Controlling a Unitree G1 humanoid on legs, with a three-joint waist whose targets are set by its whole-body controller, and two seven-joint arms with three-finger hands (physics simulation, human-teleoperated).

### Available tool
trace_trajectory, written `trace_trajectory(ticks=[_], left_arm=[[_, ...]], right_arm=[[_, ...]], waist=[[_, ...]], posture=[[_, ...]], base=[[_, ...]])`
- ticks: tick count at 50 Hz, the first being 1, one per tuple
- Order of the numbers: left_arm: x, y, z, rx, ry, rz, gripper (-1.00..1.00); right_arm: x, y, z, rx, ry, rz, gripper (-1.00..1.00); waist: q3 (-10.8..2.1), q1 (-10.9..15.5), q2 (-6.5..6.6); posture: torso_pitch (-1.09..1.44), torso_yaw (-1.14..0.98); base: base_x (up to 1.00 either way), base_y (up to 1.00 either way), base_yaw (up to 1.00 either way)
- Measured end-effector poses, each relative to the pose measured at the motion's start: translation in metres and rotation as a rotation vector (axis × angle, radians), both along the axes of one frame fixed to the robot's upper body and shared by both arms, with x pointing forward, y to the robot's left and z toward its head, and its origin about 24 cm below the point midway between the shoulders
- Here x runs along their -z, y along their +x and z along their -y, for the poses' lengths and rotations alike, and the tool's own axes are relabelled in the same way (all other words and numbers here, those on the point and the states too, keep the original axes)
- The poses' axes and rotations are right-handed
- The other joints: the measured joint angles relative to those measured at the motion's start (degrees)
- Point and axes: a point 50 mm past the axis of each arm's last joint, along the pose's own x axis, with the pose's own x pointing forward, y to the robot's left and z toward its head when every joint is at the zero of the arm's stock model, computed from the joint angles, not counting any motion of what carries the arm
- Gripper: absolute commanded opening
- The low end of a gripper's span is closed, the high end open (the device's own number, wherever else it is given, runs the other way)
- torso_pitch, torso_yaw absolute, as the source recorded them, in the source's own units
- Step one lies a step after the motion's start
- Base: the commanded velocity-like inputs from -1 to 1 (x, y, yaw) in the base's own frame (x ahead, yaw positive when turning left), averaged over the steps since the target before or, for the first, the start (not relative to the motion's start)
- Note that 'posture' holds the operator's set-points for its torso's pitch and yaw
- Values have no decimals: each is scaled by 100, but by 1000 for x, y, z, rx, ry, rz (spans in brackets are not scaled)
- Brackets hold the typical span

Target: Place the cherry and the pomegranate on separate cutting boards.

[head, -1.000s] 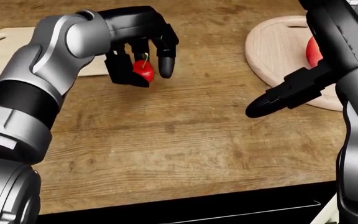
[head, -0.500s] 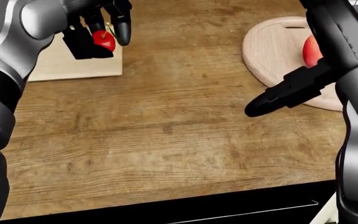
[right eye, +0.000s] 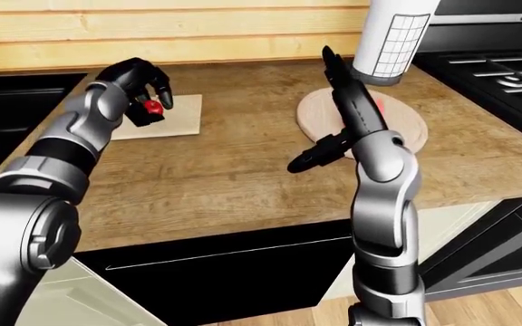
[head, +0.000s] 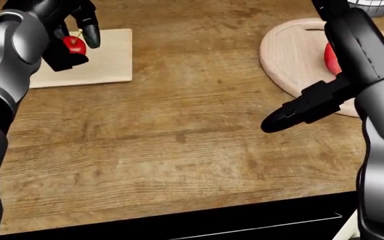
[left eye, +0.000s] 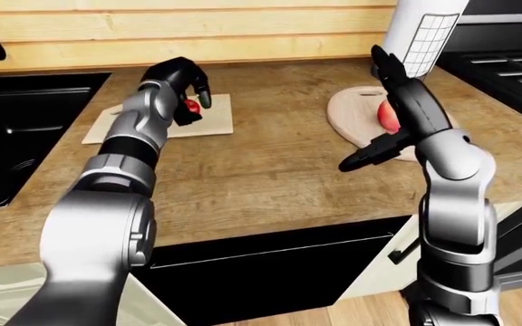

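Head view shows the left hand [head: 68, 35] over the rectangular cutting board [head: 105, 62] at the upper left, its dark fingers [head: 88, 30] clenched round the cherry [head: 74, 45], whose pale stem pokes up between them. A second ago this hand gripped the cherry above bare wooden counter [head: 178, 140] just right of the board; half a second ago it had reached the board's right edge; now it sits farther left, with the fruit over the board's surface. Whether the cherry touches the board cannot be told.

At the upper right the pomegranate [head: 331, 57] lies on the round cutting board [head: 289, 50], mostly hidden by the right forearm, as before. The right hand [head: 299, 112] hangs over the counter at that board's lower edge, fingers stretched out and released, holding nothing, almost unmoved across the frames. In the left-eye view a black sink [left eye: 25, 136] lies left of the rectangular board and a white cylinder [left eye: 424, 34] stands above the round one.
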Motion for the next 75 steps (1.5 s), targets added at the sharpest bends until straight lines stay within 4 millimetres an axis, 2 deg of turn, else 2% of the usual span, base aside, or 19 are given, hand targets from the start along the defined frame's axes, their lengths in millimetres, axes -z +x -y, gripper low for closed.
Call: trace_trajectory(ticks=[20,30,32,44,53,75], left_arm=[[14,-1,-6,-105,-48,61,-57],[25,-1,-4,-119,-68,82,-40],[26,-1,-5,-123,-70,84,-31],[29,-2,-6,-133,-80,86,-12],[29,-2,-6,-132,-87,88,4],[17,-1,-6,-119,-90,116,14]], right_arm=[[5,0,0,-1,2,-8,100],[9,0,2,5,4,-12,100],[10,0,2,5,4,-13,100],[9,0,1,3,5,-12,100],[10,1,1,3,6,-14,100],[8,1,-1,-1,5,-11,100]], waist=[[-26,-11,21],[-35,-22,23],[-33,-24,25],[-46,-28,34],[-43,-32,42],[-34,-42,50]], posture=[[0,0],[0,0],[0,0],[0,0],[0,0],[0,0]], base=[[0,0,0],[0,0,0],[0,0,0],[0,0,0],[0,0,0],[0,0,0]])
